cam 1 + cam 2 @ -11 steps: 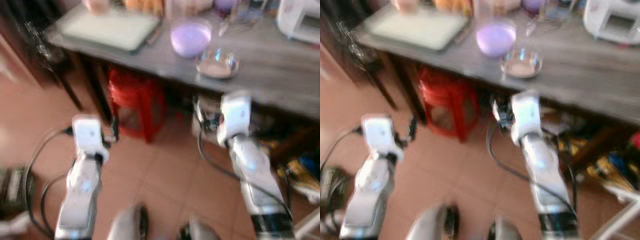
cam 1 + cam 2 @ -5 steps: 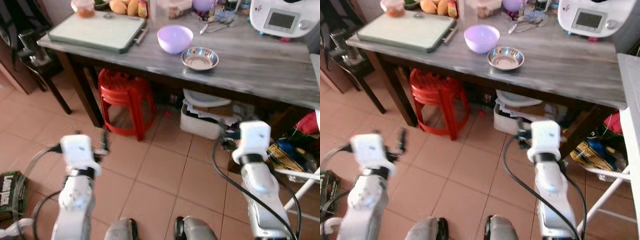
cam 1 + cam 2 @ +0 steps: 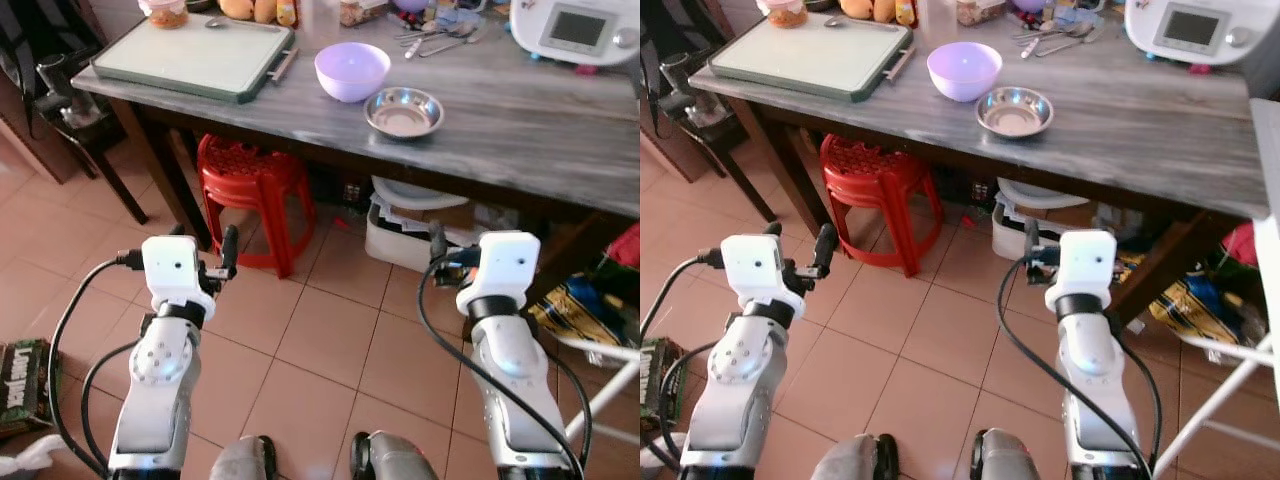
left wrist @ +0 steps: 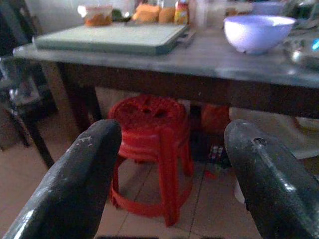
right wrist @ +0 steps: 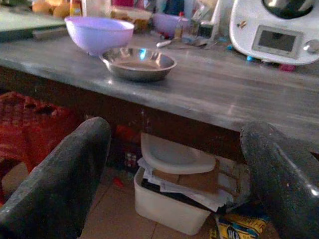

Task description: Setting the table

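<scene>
Approach was the step: both my left pincer [image 4: 164, 184] and right pincer [image 5: 174, 184] hung spread and empty in front of the bench [image 3: 520, 120], where the steel bowl [image 3: 404, 111] sat beside the purple bowl [image 3: 352, 70]; next I judged I needed to step closer and reach out.

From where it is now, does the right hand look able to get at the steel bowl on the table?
Probably not yet: the right hand is open but sits in front of the tabletop edge, short of the steel bowl. Nothing blocks the bowl.
</scene>
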Robot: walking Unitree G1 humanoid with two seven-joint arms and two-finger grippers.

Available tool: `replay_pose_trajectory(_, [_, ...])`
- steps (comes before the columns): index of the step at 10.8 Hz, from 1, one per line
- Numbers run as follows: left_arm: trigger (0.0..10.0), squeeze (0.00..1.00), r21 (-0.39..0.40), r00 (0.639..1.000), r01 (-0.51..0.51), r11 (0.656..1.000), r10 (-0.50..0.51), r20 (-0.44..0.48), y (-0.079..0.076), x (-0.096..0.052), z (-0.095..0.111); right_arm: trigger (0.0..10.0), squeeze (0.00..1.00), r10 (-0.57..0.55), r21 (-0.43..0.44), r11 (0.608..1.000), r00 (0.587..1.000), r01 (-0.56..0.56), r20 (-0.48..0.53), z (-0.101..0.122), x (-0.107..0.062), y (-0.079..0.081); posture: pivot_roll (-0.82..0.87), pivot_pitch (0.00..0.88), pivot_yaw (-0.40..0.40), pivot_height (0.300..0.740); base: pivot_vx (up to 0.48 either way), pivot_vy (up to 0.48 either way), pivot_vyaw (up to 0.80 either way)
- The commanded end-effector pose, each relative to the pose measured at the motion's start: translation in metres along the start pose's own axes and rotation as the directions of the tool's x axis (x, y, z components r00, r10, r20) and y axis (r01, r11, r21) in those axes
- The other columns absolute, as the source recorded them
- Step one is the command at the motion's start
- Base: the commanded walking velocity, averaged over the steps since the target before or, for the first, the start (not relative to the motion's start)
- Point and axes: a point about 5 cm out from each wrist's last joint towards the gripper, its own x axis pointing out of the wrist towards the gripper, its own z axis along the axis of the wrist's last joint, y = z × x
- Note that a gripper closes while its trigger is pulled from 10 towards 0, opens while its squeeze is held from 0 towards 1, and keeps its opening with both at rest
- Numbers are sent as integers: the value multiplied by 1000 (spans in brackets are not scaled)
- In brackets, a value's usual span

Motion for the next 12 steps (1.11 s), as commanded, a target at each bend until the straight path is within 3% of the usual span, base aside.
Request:
replay_pose_trajectory(1, [10000, 0, -3, 1000, -7, 1000, 7, 7, 1, -3, 0, 10000, 0, 21, 2, 1000, 1000, -20, -16, -4, -1, 1, -52, 141, 2, 740, 0, 0, -488])
replay_pose_trajectory(3, [10000, 0, -27, 1000, 10, 1000, -10, -7, -10, -6, -6, 10000, 0, 28, 10, 1000, 1000, -28, -13, -3, 6, 1, -48, 116, -11, 740, 0, -126, -716])
replay_pose_trajectory(8, [10000, 0, -39, 997, 68, 997, -69, -26, -13, -9, -6, 10000, 0, 29, -14, 999, 999, -30, -32, -4, 0, -11, -79, 166, -10, 740, 0, -104, -700])
replay_pose_trajectory(12, [10000, 0, -58, 997, 71, 996, -72, -24, -17, -10, -5, 10000, 0, 73, -21, 997, 997, -73, -19, -1, 3, -6, -72, 168, -22, 740, 0, -401, -117])
